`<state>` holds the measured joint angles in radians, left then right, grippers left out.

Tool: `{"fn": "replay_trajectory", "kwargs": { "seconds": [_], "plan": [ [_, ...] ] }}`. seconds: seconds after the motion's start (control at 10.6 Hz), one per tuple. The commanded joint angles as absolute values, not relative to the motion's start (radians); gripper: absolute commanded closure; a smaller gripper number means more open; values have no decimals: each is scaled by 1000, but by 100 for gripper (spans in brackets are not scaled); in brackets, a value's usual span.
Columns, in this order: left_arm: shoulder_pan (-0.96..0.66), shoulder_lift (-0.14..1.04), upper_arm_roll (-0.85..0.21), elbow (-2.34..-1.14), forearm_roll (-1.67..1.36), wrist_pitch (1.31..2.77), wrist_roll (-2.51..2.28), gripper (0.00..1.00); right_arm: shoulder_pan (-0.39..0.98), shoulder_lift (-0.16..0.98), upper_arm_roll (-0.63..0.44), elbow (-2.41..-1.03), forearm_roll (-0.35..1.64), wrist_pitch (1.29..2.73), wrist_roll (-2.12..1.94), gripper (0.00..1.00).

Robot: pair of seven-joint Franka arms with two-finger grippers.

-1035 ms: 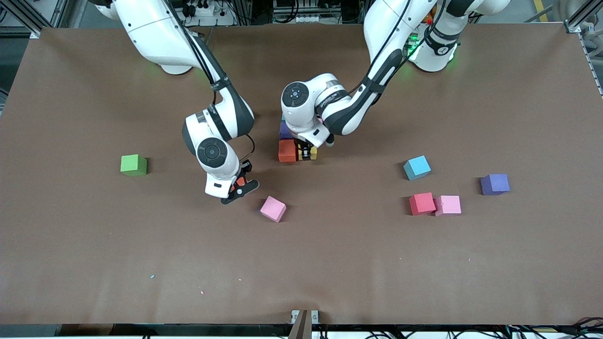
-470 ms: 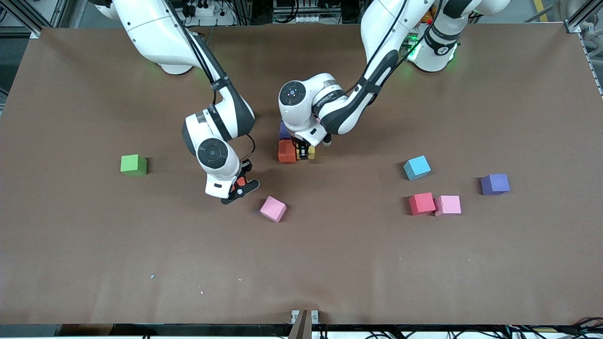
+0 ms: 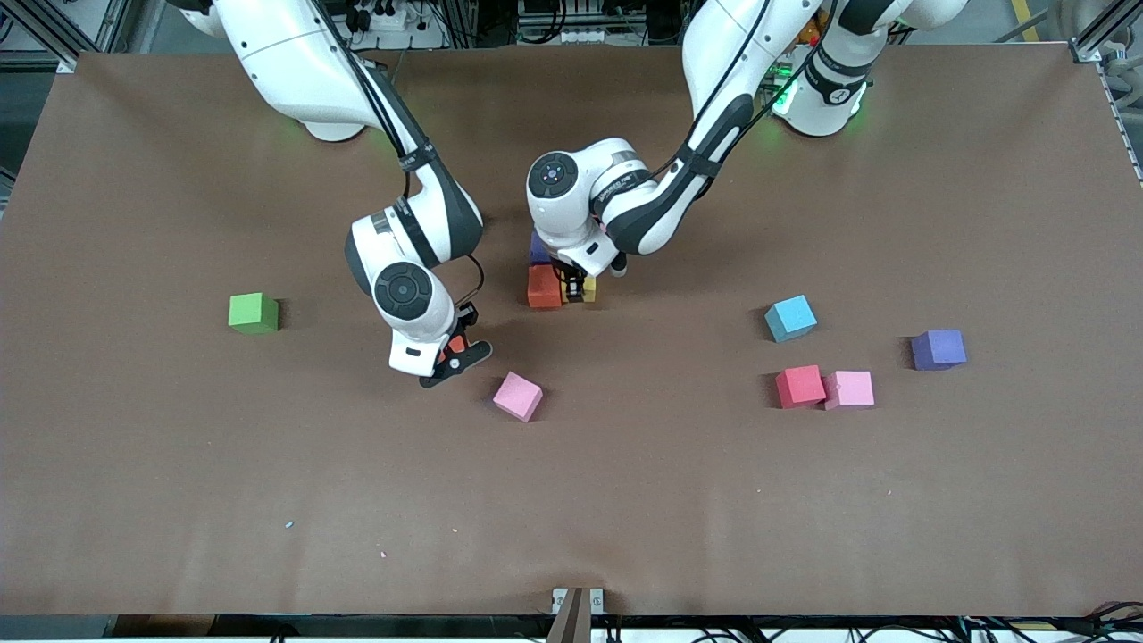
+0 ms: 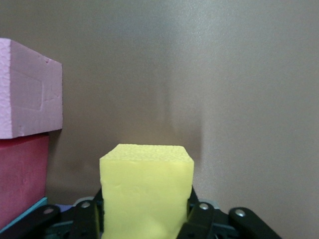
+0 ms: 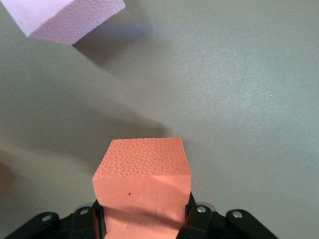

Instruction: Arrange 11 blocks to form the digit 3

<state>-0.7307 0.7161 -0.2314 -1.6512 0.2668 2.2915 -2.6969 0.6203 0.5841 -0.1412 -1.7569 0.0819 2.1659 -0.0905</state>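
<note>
My left gripper (image 3: 576, 288) is shut on a yellow block (image 4: 144, 184), low at the table beside an orange-red block (image 3: 543, 286). A purple block (image 3: 538, 250) touches that one, farther from the front camera. The left wrist view shows pink (image 4: 25, 89) and red (image 4: 22, 174) blocks of the group close by the yellow one; the left arm hides the rest. My right gripper (image 3: 451, 353) is shut on an orange block (image 5: 142, 184), low over the table beside a loose pink block (image 3: 518, 396).
Toward the left arm's end lie a light blue block (image 3: 790, 318), a red block (image 3: 800, 386) touching a pink one (image 3: 849, 389), and a purple block (image 3: 938, 348). A green cube (image 3: 254, 313) sits toward the right arm's end.
The left arm has barely moved, with the yellow block still beside the orange-red one. The right arm has not moved.
</note>
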Motion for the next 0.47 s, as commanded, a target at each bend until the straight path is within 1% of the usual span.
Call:
{"fn": "replay_trajectory", "kwargs": {
  "seconds": [0.0, 0.28, 0.38],
  "plan": [
    [-738, 726, -224, -1620, 298, 2293, -2718, 0, 609, 578, -132, -1747, 91, 2146, -104, 100],
    [-738, 709, -221, -1618, 311, 2278, -2703, 0, 611, 578, -130, -1740, 101, 2141, -75, 100],
    [-736, 700, -224, -1620, 328, 2258, -2683, 0, 611, 578, -129, -1727, 101, 2122, -4, 100]
  ]
}}
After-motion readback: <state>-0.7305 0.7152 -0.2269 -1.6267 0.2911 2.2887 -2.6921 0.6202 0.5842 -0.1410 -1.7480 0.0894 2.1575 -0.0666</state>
